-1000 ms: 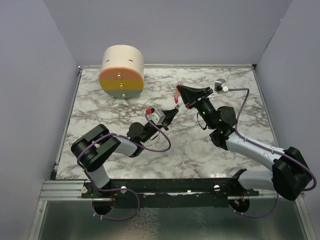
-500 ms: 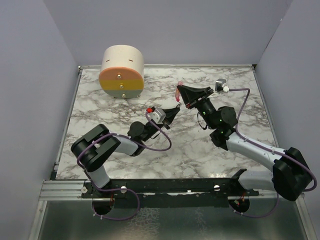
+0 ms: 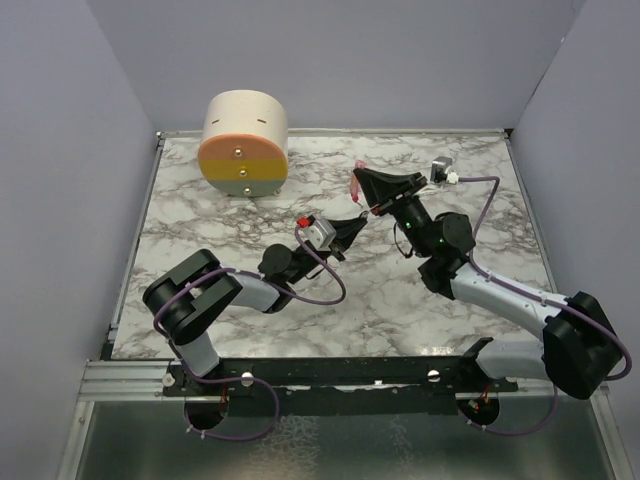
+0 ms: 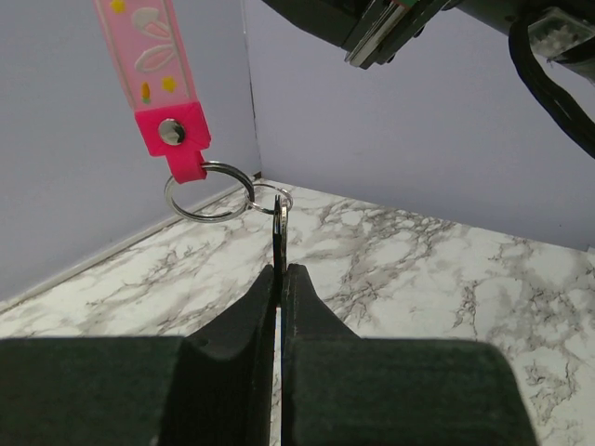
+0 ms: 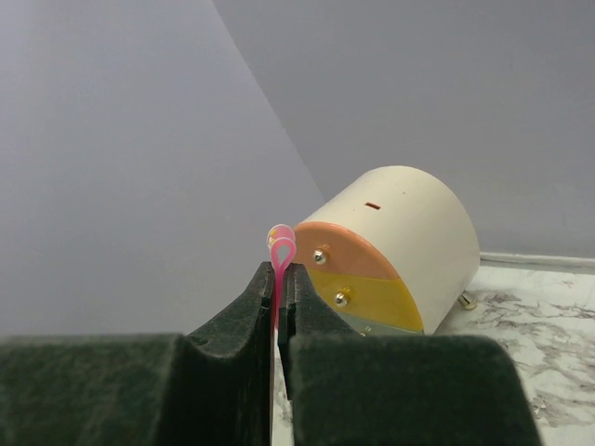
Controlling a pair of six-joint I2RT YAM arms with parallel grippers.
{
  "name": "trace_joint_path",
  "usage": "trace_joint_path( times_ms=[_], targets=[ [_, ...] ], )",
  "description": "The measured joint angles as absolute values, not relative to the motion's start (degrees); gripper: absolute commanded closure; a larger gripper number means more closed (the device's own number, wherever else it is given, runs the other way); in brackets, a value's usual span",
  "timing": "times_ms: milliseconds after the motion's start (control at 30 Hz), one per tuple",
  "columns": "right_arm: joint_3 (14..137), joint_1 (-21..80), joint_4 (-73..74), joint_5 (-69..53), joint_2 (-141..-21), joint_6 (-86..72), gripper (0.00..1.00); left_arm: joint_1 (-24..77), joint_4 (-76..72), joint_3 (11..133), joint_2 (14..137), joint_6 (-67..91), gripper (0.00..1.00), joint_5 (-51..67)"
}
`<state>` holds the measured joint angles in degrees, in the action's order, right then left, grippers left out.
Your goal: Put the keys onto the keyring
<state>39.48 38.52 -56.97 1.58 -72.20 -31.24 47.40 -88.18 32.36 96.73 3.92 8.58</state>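
My right gripper [image 3: 357, 190] is shut on a pink strap [image 3: 354, 188] held above the table; in the right wrist view its looped end [image 5: 282, 246] sticks up between the pads. In the left wrist view the strap [image 4: 153, 65] hangs down with a silver split ring, the keyring [image 4: 208, 191], on its pink tab. My left gripper [image 4: 282, 271] is shut on a thin dark key [image 4: 279, 237] seen edge-on. The key's small ring [image 4: 271, 197] touches or overlaps the keyring. In the top view the left gripper [image 3: 352, 220] sits just below the right one.
A cream cylinder box [image 3: 244, 143] with an orange and yellow face lies at the back left of the marble table [image 3: 200, 230]; it also shows in the right wrist view [image 5: 390, 246]. Grey walls enclose the table on three sides.
My left gripper has crept a little to the right, closer under the right gripper's strap. The right gripper has barely moved.
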Motion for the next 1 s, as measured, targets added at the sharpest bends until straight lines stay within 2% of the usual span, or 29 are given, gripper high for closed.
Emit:
trace_joint_path(
  times_ms=[333, 1000],
  targets=[
    [39.4, 38.5, -55.5, 1.6, -67.6, -29.9, 0.99, 47.4, -88.3, 32.4, 98.0, 3.9, 1.0, 7.4],
    [38.7, 38.5, -53.2, 1.6, -67.0, -29.7, 0.99, 47.4, -88.2, 32.3, 96.1, 2.8, 1.0, 3.4]
  ],
)
